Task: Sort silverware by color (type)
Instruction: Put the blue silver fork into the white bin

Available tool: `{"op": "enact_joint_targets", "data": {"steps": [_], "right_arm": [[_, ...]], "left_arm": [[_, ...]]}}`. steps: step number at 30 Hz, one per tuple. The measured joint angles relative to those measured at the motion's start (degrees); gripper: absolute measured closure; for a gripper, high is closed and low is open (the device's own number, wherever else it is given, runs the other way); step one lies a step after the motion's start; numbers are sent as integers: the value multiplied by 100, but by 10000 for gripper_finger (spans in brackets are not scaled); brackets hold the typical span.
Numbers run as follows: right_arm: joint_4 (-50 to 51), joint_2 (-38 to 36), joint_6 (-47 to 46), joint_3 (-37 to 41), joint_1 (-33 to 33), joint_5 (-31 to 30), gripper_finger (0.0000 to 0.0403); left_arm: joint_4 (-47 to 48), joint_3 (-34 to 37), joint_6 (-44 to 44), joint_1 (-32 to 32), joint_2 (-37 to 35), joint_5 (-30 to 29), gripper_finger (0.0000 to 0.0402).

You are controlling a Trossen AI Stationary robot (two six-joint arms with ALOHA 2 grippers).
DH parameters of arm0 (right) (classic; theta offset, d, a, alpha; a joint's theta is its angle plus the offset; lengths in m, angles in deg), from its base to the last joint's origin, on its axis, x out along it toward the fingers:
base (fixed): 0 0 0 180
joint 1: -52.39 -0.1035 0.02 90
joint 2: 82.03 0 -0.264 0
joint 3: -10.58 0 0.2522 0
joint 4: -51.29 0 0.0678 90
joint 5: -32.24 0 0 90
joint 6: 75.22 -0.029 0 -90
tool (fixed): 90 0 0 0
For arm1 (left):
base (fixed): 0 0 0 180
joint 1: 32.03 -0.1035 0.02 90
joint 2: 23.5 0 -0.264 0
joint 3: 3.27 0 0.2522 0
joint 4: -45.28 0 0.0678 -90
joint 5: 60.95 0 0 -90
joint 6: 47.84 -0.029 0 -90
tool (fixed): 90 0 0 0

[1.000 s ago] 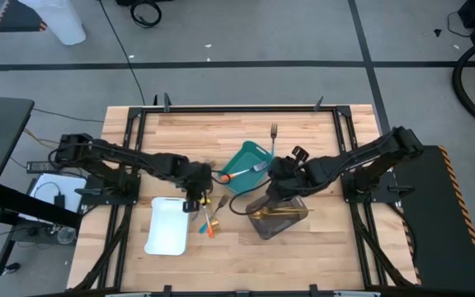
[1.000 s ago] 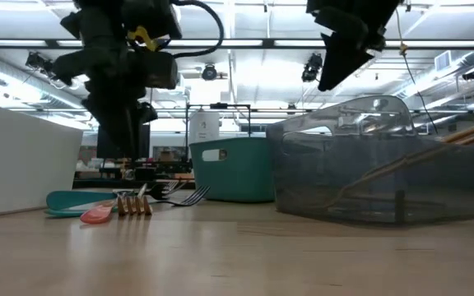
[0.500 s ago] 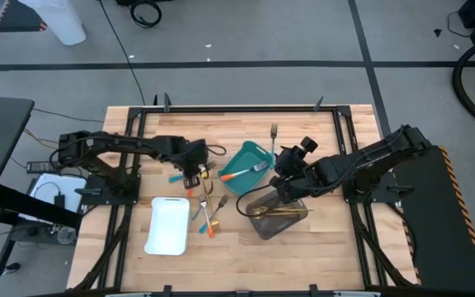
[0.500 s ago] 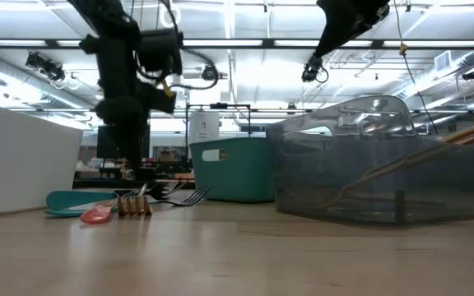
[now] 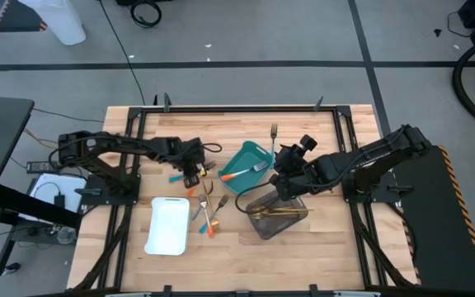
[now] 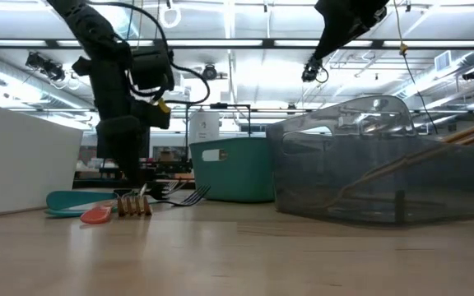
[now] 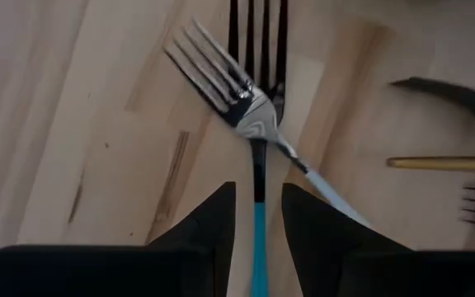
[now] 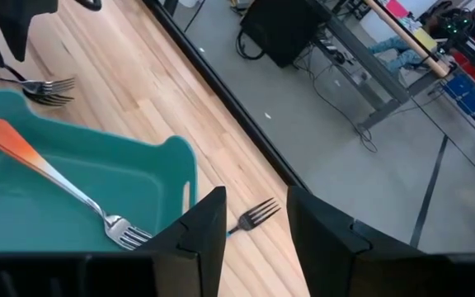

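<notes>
My left gripper (image 5: 192, 177) is low over the far part of the loose silverware pile (image 5: 208, 208), near the middle of the table. It is open. In the left wrist view the fingers (image 7: 259, 194) stand on either side of a teal-handled fork's handle (image 7: 259, 239), with a gap on each side; its silver head (image 7: 246, 103) lies on the wood ahead. My right gripper (image 5: 281, 176) is open and empty, raised between the teal tray (image 5: 236, 155) and the grey tray (image 5: 264, 228). An orange-handled fork (image 8: 48, 173) lies in the teal tray. Gold pieces (image 5: 280, 212) lie in the grey tray.
A white tray (image 5: 168, 224) sits on the near side of my left gripper. A lone fork (image 5: 274, 134) lies toward the far edge, beyond the teal tray. A gold handle (image 7: 444, 163) and other pieces lie close to the teal-handled fork. Bare wood lies toward the near edge.
My left gripper has moved from the white tray's far right corner toward the far edge and come down over the far part of the pile. My right gripper has risen from the grey tray and shifted slightly toward the far edge. The silverware has stayed put.
</notes>
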Motion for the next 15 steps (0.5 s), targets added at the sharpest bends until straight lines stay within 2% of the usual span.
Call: {"op": "enact_joint_targets", "data": {"steps": [9, 12, 15], "right_arm": [[-49, 2, 4, 0, 0, 2, 265], [-69, 2, 4, 0, 0, 2, 265], [-105, 2, 17, 0, 0, 2, 265]], "left_arm": [[-320, 409, -20, -2, -1, -96, 295], [-351, 450, -121, -2, -11, -120, 317], [-286, 452, -147, -2, -11, -140, 359]]}}
